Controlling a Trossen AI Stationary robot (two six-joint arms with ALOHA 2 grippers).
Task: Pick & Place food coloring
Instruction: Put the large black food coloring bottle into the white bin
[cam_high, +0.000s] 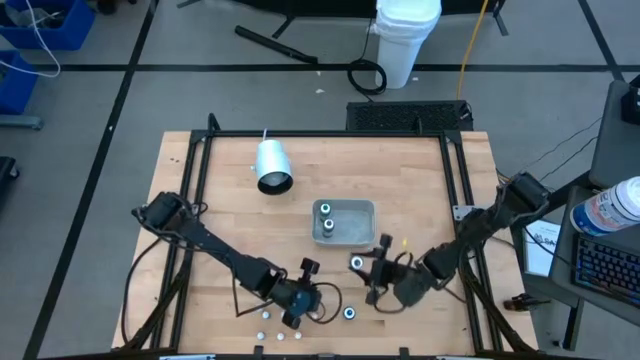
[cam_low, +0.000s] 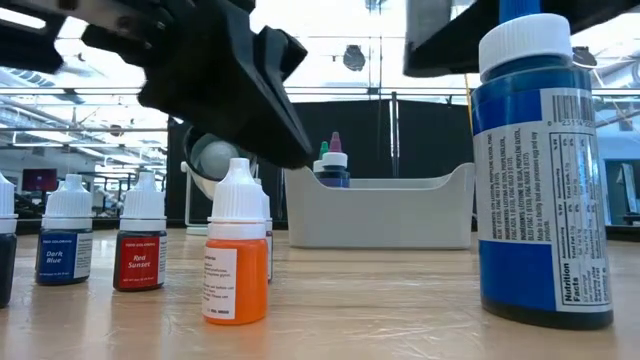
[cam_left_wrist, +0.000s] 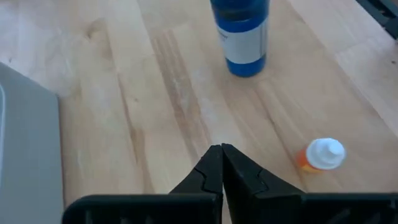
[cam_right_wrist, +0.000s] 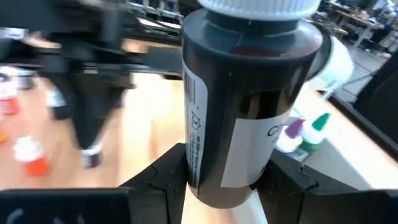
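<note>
Small food coloring bottles stand on their bases near the table's front edge: an orange one (cam_low: 235, 262), a red one (cam_low: 140, 250) and a dark blue one (cam_low: 65, 250). A bigger blue bottle (cam_high: 349, 313) stands beside them. My left gripper (cam_left_wrist: 221, 152) hovers shut and empty above the wood between the orange bottle (cam_left_wrist: 318, 155) and the grey tray (cam_left_wrist: 25, 143). My right gripper (cam_high: 368, 272), in front of the tray (cam_high: 343, 221), is shut on a dark, white-capped food coloring bottle (cam_right_wrist: 249, 93). My right gripper pinches the dark bottle's lower body (cam_right_wrist: 205, 155) between its two fingers, one on each side. The fingers come nearly level from the table's right side. The bottle stands upright in the hold, cap (cam_high: 357, 263) up; its base shows between the fingers.
The tray holds a few bottles (cam_low: 333, 165) with coloured tips. A white cylinder (cam_high: 272, 166) lies on its side at the far left of the table. Bare wood lies between the tray and the front row of bottles (cam_high: 268, 330).
</note>
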